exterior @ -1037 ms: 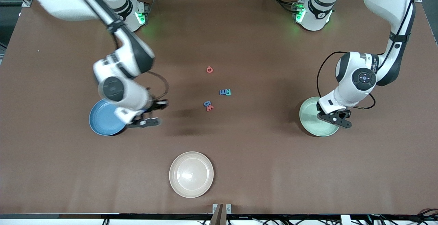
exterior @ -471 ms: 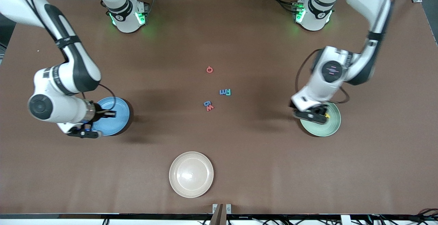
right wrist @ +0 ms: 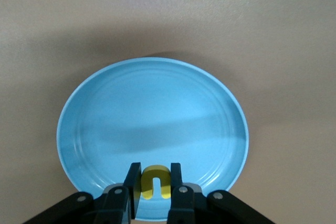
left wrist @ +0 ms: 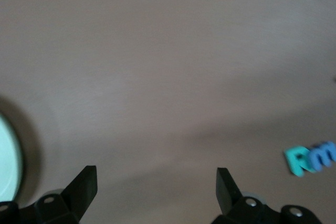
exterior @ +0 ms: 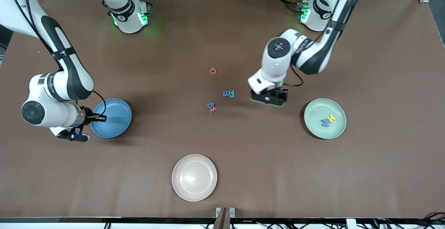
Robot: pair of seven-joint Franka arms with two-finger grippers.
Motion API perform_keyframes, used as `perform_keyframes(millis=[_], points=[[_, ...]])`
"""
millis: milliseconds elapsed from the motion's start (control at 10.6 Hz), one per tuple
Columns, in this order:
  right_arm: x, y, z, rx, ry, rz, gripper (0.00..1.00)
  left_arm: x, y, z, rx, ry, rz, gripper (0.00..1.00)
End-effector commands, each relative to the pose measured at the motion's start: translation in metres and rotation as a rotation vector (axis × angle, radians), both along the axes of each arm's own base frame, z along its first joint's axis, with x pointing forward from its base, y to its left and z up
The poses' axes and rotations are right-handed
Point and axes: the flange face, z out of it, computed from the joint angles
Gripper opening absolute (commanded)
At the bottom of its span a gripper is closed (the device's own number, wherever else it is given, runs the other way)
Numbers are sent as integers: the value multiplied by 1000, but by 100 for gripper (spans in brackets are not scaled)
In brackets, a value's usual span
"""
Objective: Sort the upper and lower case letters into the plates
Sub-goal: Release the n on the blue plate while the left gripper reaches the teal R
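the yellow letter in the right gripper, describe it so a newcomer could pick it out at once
Find the sky blue plate toward the right arm's end of the table. The right gripper hangs over its rim, shut on a small yellow letter shaped like an arch. It is the only letter at that plate.

Two letters in one plate

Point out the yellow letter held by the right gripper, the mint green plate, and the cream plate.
yellow letter (right wrist: 155, 181), right wrist view, on its arch.
mint green plate (exterior: 315, 115), front view, bare floor.
cream plate (exterior: 194, 177), front view, bare centre.
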Motion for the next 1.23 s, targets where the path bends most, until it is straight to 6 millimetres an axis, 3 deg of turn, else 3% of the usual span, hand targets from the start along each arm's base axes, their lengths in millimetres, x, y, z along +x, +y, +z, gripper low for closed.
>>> perform_keyframes(millis=[0, 94, 283, 565, 754, 942, 1131], points=[[-1, 1, -5, 21, 11, -47, 79, -2, -22, -8, 28, 14, -227, 100], [4, 0, 2, 29, 5, -87, 100, -6, -27, -12, 35, 23, -297, 100], [20, -3, 33, 17, 10, -90, 100, -17, -38, -21, 56, 40, -445, 100], [35, -20, 58, 10, -42, -99, 100, -42, -62, -44, 87, 66, -659, 100], [33, -2, 63, 13, -14, -100, 100, -57, -80, -63, 82, 64, -756, 100], [34, 44, 71, 59, 10, -231, 100, -76, -98, -73, 82, 60, -813, 100], [36, 94, 76, 27, 6, -349, 100, -81, -103, -82, 122, 36, -902, 100]])
